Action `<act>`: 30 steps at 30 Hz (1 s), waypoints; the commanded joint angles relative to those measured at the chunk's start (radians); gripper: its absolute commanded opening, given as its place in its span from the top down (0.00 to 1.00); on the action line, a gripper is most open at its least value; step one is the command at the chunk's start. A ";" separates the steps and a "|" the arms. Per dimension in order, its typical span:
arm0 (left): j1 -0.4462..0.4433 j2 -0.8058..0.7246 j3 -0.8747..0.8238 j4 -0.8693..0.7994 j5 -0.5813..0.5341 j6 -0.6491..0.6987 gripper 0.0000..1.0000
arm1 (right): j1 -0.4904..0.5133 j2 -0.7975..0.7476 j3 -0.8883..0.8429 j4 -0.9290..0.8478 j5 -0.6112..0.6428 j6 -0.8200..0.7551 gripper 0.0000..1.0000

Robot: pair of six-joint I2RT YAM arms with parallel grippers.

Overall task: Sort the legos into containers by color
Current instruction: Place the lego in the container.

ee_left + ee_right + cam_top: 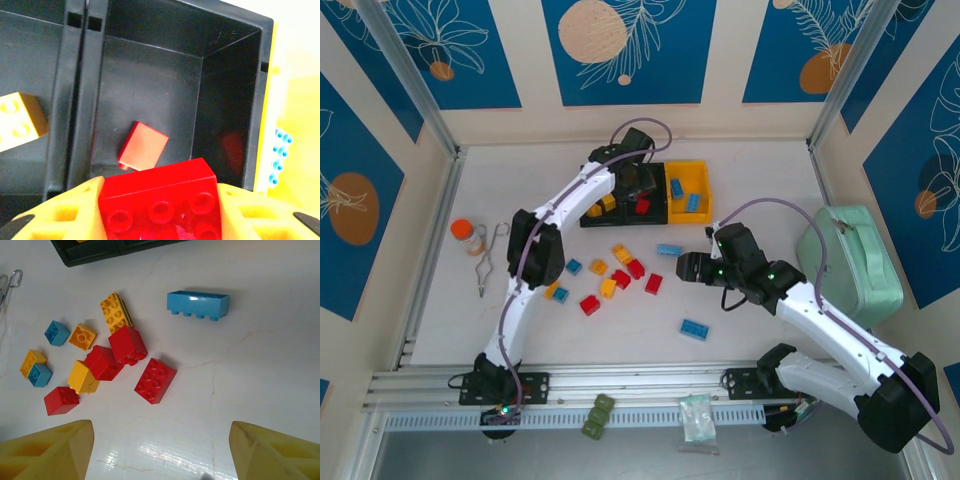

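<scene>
My left gripper (638, 186) hovers over the middle black container (650, 210), shut on a red lego (160, 202). Below it, in that container (150, 85), lies another red lego (144, 146). The left black container (30, 75) holds two yellow legos (17, 122), and the yellow container (692, 176) holds blue legos (677, 188). My right gripper (685, 268) hangs open above the table, its fingers (50, 450) wide apart with nothing between them. Ahead of it lie a red lego (155, 380), a long blue lego (198, 304) and several mixed loose legos (83, 377).
An orange-capped bottle (467, 235) and metal tongs (490, 260) lie at the left. A mint-green case (850, 265) stands at the right. Olive-green blocks (599, 415) and a small packet (697, 418) rest on the front rail. A single blue lego (695, 329) lies near the front.
</scene>
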State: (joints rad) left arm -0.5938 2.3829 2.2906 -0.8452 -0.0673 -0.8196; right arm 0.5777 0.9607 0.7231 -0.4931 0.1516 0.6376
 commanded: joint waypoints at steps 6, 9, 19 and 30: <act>-0.033 0.101 0.131 -0.063 0.045 0.001 0.61 | -0.019 -0.035 -0.018 -0.029 -0.025 0.014 0.28; -0.034 0.110 0.131 -0.061 0.044 0.004 0.58 | -0.021 -0.054 -0.020 -0.041 -0.018 0.014 0.28; -0.034 0.055 0.122 -0.068 0.025 0.024 0.34 | -0.024 -0.065 0.004 -0.073 -0.019 0.025 0.28; -0.036 -0.081 0.047 -0.058 0.070 0.099 0.27 | -0.003 -0.120 0.037 -0.151 0.017 0.060 0.28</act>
State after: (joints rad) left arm -0.6243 2.3989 2.3665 -0.8803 -0.0261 -0.7628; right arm 0.5674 0.8700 0.7376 -0.6067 0.1577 0.6716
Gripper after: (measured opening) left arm 0.734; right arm 0.720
